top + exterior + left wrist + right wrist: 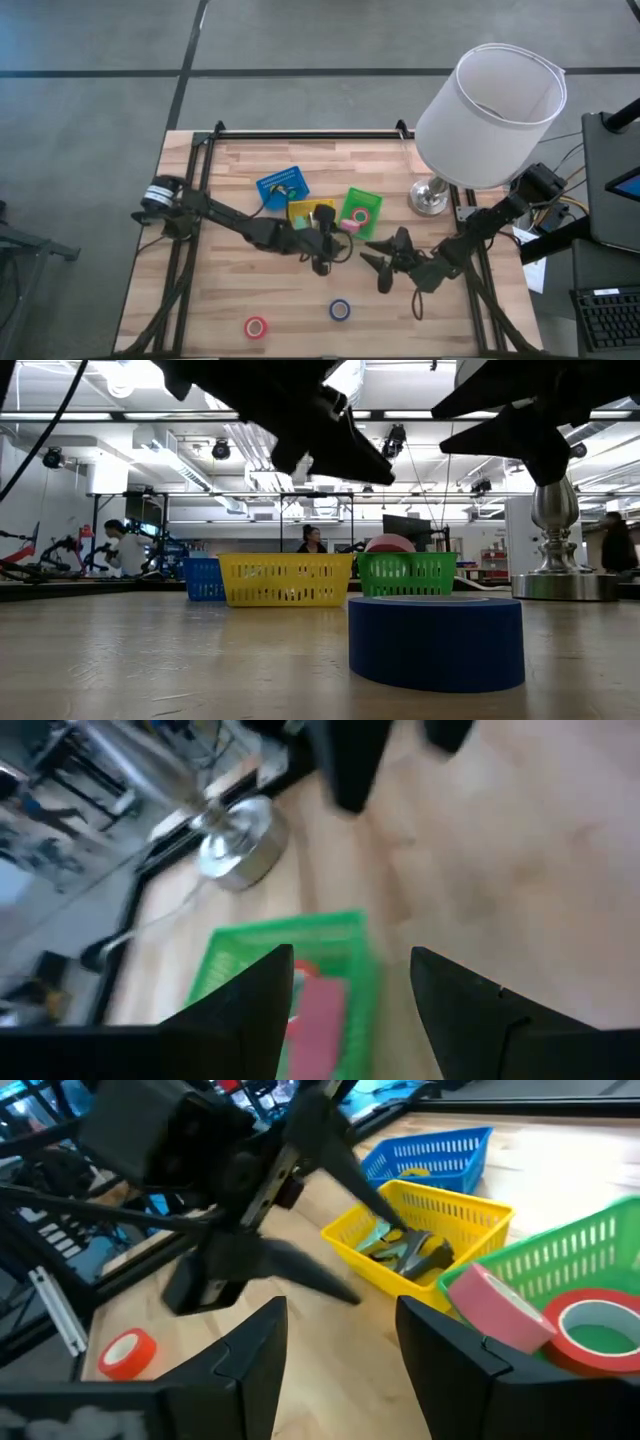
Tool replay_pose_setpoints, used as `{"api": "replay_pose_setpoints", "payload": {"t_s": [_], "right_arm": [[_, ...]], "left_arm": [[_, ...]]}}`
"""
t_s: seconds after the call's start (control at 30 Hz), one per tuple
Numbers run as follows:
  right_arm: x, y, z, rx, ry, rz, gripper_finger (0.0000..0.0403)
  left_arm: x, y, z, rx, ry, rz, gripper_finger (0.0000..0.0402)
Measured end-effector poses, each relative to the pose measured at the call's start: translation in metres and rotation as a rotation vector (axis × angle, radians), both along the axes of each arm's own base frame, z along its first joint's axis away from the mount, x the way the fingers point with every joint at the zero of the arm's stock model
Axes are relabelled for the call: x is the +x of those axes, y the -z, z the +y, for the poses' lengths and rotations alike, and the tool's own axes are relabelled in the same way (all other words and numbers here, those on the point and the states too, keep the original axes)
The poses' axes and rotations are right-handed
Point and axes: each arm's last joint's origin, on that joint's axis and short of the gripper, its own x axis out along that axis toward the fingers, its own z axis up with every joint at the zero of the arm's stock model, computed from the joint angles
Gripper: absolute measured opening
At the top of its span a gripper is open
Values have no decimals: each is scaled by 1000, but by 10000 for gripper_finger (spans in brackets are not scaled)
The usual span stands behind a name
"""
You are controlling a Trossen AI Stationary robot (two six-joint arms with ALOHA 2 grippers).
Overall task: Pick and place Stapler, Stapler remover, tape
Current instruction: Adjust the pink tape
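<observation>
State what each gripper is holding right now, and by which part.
Nothing is held. The left gripper is open above the green bin, with nothing between its fingers. The right gripper is open too, empty, over the bare table.

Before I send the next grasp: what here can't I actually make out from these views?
- Blue bin: contents too small from the high view; its wall hides them in the low view.
- Yellow bin: dark tool inside, type unclear; left gripper overlaps it from above.
- Red tape roll on the table: out of the low view.
- Lamp: shade covers the table's far right corner.
</observation>
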Motion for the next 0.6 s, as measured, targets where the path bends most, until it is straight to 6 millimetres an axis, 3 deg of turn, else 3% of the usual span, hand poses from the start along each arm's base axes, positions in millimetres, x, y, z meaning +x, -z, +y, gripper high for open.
{"api": "replay_pose_setpoints", "payload": {"t_s": [0.3,0.6], "right_arm": [[-2,4,-1,-23,3,33,179],[-2,5,-2,-26,4,39,178]], "left_arm": [[10,32,38,-58,-9,89,206],[21,38,56,-62,-30,101,206]]}}
